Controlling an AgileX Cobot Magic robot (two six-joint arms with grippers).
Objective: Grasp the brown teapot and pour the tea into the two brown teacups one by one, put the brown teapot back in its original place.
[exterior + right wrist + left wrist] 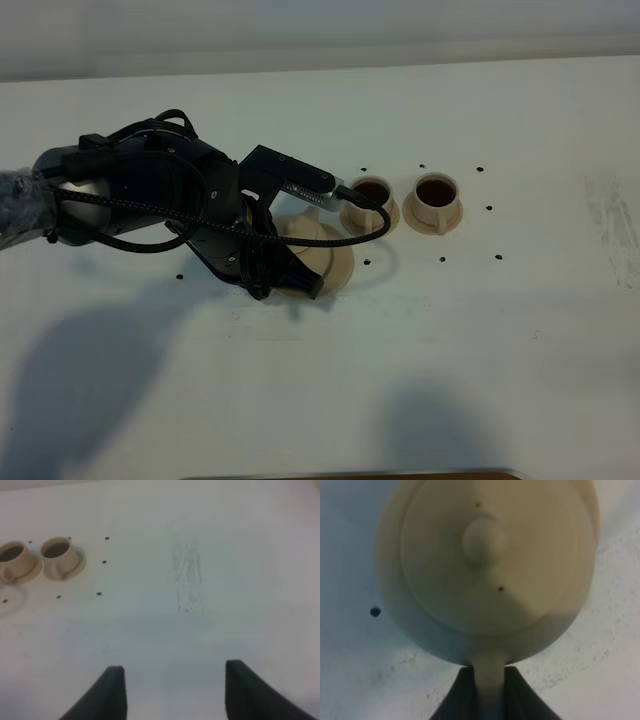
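Observation:
The brown teapot (485,575) fills the left wrist view from above, with its lid knob (484,540) in the middle. My left gripper (490,692) is shut on the teapot's loop handle, one dark finger on each side. In the exterior view the left arm (150,195) covers part of the teapot and the left part of the large round saucer (330,255). Whether the pot rests on that saucer I cannot tell. The two brown teacups (372,198) (436,196) stand on small saucers right of it, both holding dark tea. My right gripper (172,690) hangs open over bare table.
Small black dots (443,260) mark the white table around the cups and the large saucer. A scuffed patch (187,580) shows on the table to the right of the cups. A brown edge (350,474) of something else shows at the bottom middle of the exterior view.

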